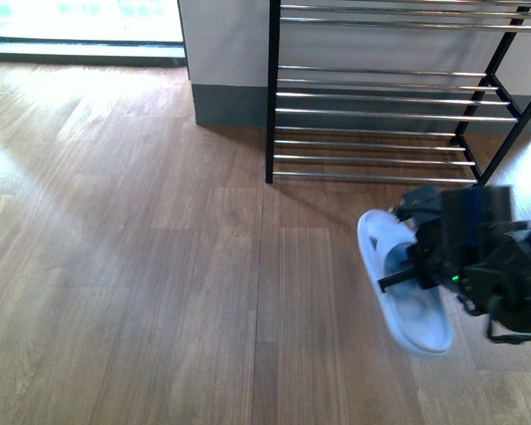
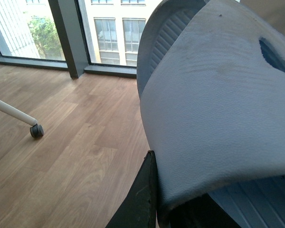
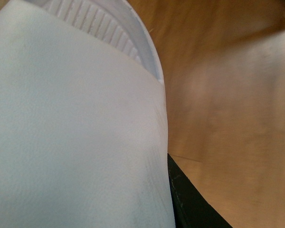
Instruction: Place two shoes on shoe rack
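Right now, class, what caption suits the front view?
Right gripper holds a pale slide sandal above wood floor, before the shoe rack.

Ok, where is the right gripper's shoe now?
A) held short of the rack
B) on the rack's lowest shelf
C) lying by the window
A: front view shows the right gripper clamped on the white slide, nearer the camera than the shoe rack.
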You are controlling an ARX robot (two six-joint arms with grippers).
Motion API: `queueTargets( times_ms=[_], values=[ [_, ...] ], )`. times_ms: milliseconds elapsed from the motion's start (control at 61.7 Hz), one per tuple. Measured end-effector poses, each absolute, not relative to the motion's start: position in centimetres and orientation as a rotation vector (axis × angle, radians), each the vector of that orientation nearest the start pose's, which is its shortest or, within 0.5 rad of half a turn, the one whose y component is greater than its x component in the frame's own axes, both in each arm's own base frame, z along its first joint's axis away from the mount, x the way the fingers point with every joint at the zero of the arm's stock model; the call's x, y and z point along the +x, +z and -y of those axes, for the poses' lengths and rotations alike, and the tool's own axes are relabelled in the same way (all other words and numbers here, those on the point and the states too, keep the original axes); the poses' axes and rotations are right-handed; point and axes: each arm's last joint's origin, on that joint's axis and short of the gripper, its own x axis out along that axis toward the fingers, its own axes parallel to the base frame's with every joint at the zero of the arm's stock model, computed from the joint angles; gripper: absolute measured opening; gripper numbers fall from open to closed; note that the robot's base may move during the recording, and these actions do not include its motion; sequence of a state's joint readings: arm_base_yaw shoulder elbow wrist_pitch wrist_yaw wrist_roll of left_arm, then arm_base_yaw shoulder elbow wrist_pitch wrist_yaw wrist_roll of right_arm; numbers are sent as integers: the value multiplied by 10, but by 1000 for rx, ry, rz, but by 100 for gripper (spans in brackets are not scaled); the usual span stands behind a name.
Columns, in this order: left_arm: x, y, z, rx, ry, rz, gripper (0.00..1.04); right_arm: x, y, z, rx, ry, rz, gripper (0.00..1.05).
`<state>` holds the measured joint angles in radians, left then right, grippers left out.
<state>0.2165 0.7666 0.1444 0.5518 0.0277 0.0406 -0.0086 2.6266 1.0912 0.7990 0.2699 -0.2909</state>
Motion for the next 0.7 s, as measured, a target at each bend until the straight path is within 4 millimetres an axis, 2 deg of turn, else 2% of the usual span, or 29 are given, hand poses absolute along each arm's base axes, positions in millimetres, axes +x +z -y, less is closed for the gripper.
queueTargets(
  times_ms=[65, 81, 113, 211, 275, 356, 421, 470, 599, 697],
  values=[
    [157, 186, -34, 32, 187, -74, 2, 373, -34, 16, -377, -176, -723, 2],
    [157, 186, -34, 32, 187, -74, 2, 366, -18, 18, -379, -182, -704, 2],
    [157, 186, -34, 32, 187, -74, 2, 359, -3, 19, -380, -189, -685, 2],
    [157, 186, -34, 32, 187, -74, 2, 313, 84, 26, -376, -229, -552, 2],
    [157, 186, -34, 32, 187, -74, 2, 294, 112, 24, -373, -221, -515, 2],
    [157, 186, -34, 32, 187, -74, 2, 264, 157, 13, -392, -190, -430, 2],
    [157, 186, -34, 32, 187, -74, 2, 245, 181, 3, -392, -160, -360, 2],
    [157, 186, -34, 32, 187, -74, 2, 233, 190, -4, -396, -140, -337, 2],
    [157, 186, -34, 32, 187, -74, 2, 197, 197, -19, -393, -94, -305, 2],
    [157, 186, -34, 32, 187, -74, 2, 181, 198, -23, -387, -78, -270, 2]
  ],
)
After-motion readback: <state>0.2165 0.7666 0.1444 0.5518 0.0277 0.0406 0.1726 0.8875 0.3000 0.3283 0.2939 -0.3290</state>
